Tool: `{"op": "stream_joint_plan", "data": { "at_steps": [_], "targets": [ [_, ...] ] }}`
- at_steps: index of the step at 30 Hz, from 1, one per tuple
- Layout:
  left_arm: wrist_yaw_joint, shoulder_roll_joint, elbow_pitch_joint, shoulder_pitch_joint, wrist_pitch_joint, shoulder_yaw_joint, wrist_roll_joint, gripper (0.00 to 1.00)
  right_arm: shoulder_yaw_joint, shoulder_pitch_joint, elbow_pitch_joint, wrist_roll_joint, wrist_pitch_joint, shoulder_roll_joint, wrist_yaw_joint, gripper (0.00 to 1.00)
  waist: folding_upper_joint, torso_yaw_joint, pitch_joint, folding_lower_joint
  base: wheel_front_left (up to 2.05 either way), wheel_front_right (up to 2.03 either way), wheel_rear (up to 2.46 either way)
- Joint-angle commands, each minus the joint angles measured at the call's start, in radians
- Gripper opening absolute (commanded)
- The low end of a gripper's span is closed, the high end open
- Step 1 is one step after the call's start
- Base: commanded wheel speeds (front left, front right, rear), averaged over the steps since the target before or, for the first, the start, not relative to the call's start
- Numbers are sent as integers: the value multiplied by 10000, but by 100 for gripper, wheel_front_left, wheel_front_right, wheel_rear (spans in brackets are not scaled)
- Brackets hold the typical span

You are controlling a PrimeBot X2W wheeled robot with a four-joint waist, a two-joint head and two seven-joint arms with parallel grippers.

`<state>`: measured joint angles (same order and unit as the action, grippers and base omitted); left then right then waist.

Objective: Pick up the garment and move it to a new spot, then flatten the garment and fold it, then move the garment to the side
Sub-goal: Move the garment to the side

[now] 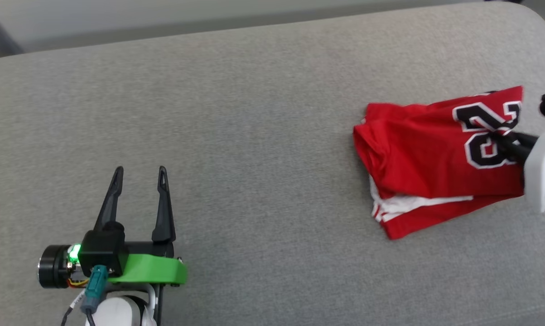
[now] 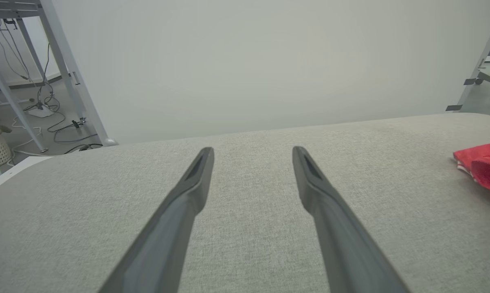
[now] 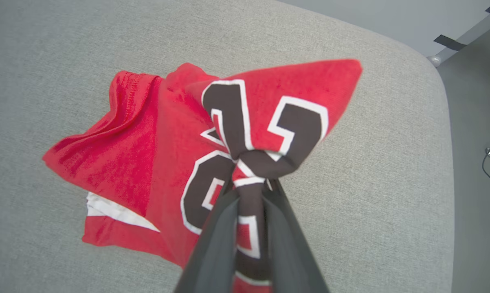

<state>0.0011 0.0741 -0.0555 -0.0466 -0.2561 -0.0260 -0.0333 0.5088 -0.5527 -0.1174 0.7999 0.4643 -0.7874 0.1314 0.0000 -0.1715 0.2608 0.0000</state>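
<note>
Head view first: the garment [image 1: 426, 154] lies folded at the far right of the grey bench [image 1: 254, 113], its black number print [image 1: 485, 136] pinched by the right gripper [image 1: 499, 134]. The left gripper [image 1: 140, 171] hangs released, well apart at lower left.

Left wrist view: spread fingers [image 2: 196, 179] over bare bench, the garment's red edge off to the right.

Right wrist view: fingers [image 3: 220, 228] clenched on a raised peak of cloth.

This looks like a carrying step. The garment is folded, so only moving it to the side seems left.

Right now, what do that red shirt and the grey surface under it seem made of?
The red shirt: soft matte knit cloth, perhaps cotton; it bunches where the right hand pinches it. The grey surface: woven upholstery fabric, going by its flecked weave and rounded corner.
</note>
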Motion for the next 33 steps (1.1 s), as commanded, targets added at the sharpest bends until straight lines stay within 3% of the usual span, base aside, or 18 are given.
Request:
{"op": "stream_joint_plan", "data": {
  "at_steps": [1,6,15,25,26,27,33],
  "targets": [
    [25,124,-118,-225,-57,41,82,100,-117,-290,-152,-164,-110,-122,-7,0,0,-784,677,0,0,0,0],
    [-31,253,-473,-544,-57,-41,197,100,-679,-883,-1357,-546,-417,-540,-7,0,0,-833,1294,0,0,0,0],
    [-68,469,-1055,-1042,-57,-202,379,100,-1159,-2451,-4213,-1792,-839,-686,-7,0,0,-498,2334,0,0,0,0],
    [129,606,-1397,-1084,-57,-82,365,100,-1802,-3820,-6792,-2771,-1688,269,-7,0,0,-475,2765,0,0,0,0],
    [141,598,-1374,-1075,-57,-93,354,100,-1831,-3835,-6988,-2815,-1698,358,-7,5,0,-466,2718,0,0,0,0],
    [148,585,-1334,-1068,-57,-112,339,100,-1831,-3839,-7125,-2892,-1769,405,-7,100,0,-443,2641,0,0,0,0],
    [260,432,-1114,-900,-57,-167,158,100,-2207,-3717,-7483,-3356,-3180,372,-7,100,0,-208,1774,0,0,0,0]
  ]
}}
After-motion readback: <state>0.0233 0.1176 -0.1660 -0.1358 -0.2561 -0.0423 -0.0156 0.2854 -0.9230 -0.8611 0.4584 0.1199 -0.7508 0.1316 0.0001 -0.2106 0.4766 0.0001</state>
